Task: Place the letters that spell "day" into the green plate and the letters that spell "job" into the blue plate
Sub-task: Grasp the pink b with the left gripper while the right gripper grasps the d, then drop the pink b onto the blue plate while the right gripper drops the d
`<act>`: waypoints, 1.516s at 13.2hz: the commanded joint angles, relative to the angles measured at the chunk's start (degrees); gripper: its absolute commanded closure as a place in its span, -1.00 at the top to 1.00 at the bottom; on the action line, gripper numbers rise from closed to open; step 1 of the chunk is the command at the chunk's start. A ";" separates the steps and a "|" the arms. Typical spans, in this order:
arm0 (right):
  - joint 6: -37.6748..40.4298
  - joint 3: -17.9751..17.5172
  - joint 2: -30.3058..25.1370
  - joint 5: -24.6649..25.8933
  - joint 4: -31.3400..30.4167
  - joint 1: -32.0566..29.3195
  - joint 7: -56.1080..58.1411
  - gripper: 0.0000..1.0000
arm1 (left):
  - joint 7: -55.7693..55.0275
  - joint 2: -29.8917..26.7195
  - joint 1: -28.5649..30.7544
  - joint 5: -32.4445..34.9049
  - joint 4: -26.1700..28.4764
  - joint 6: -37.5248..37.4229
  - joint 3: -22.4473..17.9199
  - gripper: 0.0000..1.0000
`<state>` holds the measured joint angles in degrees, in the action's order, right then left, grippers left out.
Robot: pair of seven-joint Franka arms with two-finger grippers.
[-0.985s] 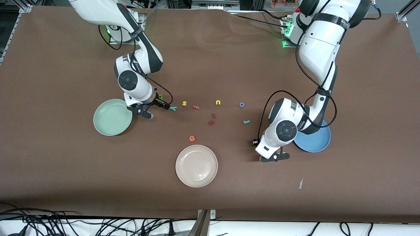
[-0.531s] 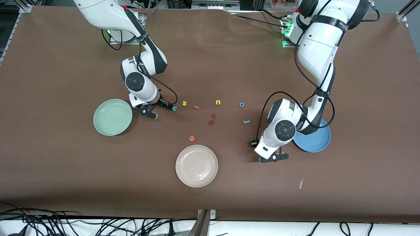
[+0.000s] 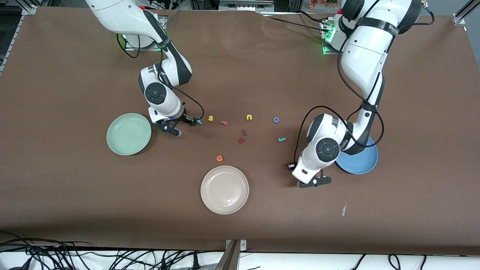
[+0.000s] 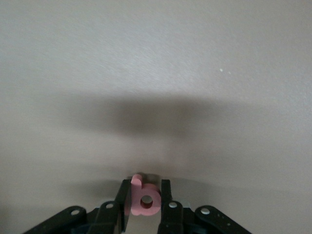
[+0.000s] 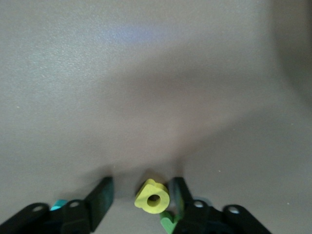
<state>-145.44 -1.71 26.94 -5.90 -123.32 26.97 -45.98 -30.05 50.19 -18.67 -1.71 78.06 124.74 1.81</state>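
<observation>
Letters for "day" and "job" are scattered across our brown tabletop (image 3: 262, 67), and none of them lies in a plate. Our left hand (image 4: 145, 207) is down at the tabletop just beside the blue plate (image 3: 362, 163), clenched on the pink "b" (image 4: 144, 199), which sits upright between the two fingers (image 4: 165, 195). The blue "o" (image 3: 276, 119) and the teal "j" (image 3: 282, 139) lie flat near the middle of the tabletop, the "j" nearer to the front camera than the "o", both well apart from the blue plate.

Our right hand (image 5: 139, 197) is low over the tabletop just beside the green plate (image 3: 128, 134), toward the right arm's end. In the right wrist view the yellow "d" (image 5: 152, 197) lies between the two dark fingers (image 5: 100, 197); one finger stands clearly apart from it, and we cannot tell whether the other touches it, but the hand does not grip it. The dark green "a" (image 5: 168, 223) peeks out beside one finger, and the teal "y" (image 3: 199, 121) lies just beside the hand.

A yellow "s" (image 3: 210, 118), a red "f" (image 3: 224, 122) and a yellow "u" (image 3: 249, 117) lie in a row between the hands. Two dark red pieces (image 3: 242, 137) and an orange "e" (image 3: 219, 158) lie nearer to the front camera, and the beige plate (image 3: 224, 189) nearer still.
</observation>
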 commanded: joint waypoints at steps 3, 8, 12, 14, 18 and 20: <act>-0.20 0.56 0.48 -0.08 -0.26 0.71 -2.89 -0.28 | 19.10 -11.48 9.77 -3.29 3.48 -15.21 1.09 -1.00; -0.02 0.56 0.22 -0.17 -0.52 0.71 -3.15 -0.67 | 27.58 -23.01 15.15 -2.07 21.21 -8.59 0.83 -1.00; 2.59 2.41 -3.11 -0.08 0.26 0.63 -3.59 -0.83 | 29.08 -23.83 16.82 1.70 33.81 8.56 0.92 -0.99; 8.39 4.77 -5.22 1.58 2.37 0.63 -3.50 -0.89 | 28.47 -23.91 16.13 3.55 32.08 5.62 0.92 0.87; 16.23 11.88 -7.42 7.02 6.86 0.45 -2.54 -0.89 | 13.67 -22.86 8.86 2.68 24.34 -4.07 1.18 1.00; 16.32 15.92 -7.52 8.79 6.25 -0.16 1.56 -0.89 | 5.31 -19.18 3.32 0.76 20.05 -4.07 1.36 1.00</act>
<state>-129.90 11.22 19.67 1.35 -116.56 27.03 -47.81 -17.65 27.55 -10.36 -0.09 102.25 121.79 3.56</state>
